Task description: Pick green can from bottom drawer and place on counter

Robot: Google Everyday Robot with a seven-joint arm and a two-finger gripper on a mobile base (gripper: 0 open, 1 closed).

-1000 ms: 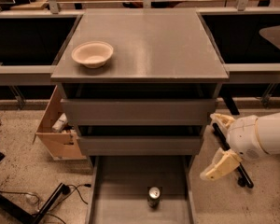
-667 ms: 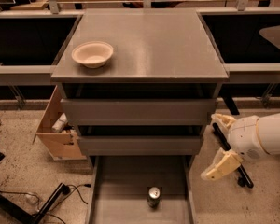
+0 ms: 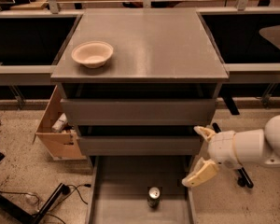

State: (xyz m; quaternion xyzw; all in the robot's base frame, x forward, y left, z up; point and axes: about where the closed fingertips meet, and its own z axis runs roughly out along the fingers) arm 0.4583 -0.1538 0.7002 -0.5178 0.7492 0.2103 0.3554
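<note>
The green can (image 3: 153, 196) stands upright on the floor of the open bottom drawer (image 3: 121, 181), near its middle, silver top showing. My gripper (image 3: 199, 154) hangs at the drawer's right edge, above and to the right of the can, apart from it. Its two cream fingers are spread wide, one fingertip (image 3: 201, 131) up by the middle drawer front, the other (image 3: 189, 182) lower over the drawer wall. It holds nothing. The counter (image 3: 154, 41) is the grey cabinet top above.
A cream bowl (image 3: 92, 53) sits on the counter's left side. Two upper drawers (image 3: 137, 111) are closed. A cardboard box (image 3: 58, 127) with items stands left of the cabinet. Cables and a black stand lie on the floor at lower left. Dark bins flank the cabinet.
</note>
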